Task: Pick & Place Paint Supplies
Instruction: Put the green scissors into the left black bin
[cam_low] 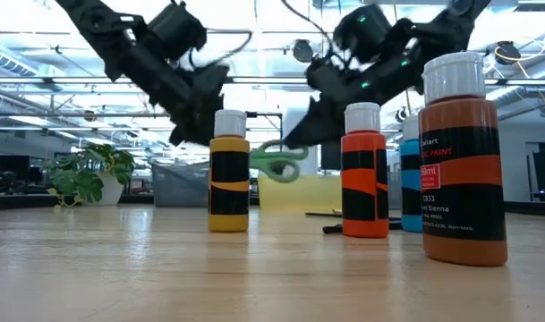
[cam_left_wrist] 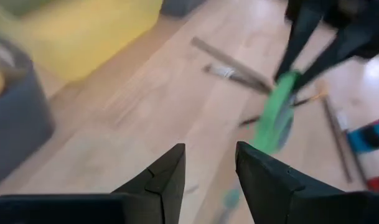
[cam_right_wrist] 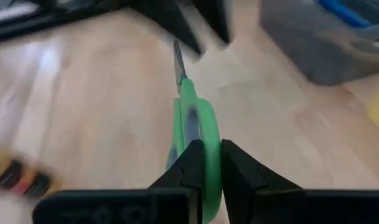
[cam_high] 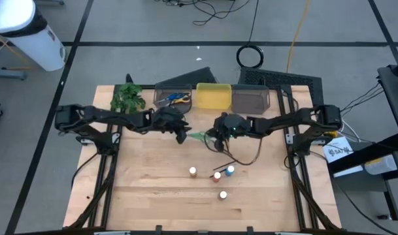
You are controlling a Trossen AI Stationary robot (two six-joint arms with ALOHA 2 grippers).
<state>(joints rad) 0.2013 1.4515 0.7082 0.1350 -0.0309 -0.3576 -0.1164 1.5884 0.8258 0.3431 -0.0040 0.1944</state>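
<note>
Nearest the front edge of the wooden table (cam_high: 146,196), four small white-capped paint bottles stand upright in a loose cluster right of centre: one alone closest to the front (cam_high: 223,194), then a yellow-orange one (cam_high: 193,172) to the left, with a red one (cam_high: 217,175) and a blue one (cam_high: 230,171) just beside each other. Behind them, thin dark brushes (cam_high: 241,158) lie flat on the wood. Mid-table, the right gripper (cam_right_wrist: 205,163) has its fingers pinched on the handle loop of the green scissors (cam_right_wrist: 192,121), blade pointing away toward the left arm; in the low view the scissors (cam_low: 279,162) hang clear above the table. The left gripper (cam_left_wrist: 209,171) hovers just beside them on the left, fingers partly apart with nothing between them. Along the back edge sit three bins touching side by side: a grey bin (cam_high: 173,95) holding scissors with blue and yellow handles (cam_high: 176,98), a yellow bin (cam_high: 214,96), another grey bin (cam_high: 251,98). A green plant (cam_high: 127,98) stands toward the back left corner.
</note>
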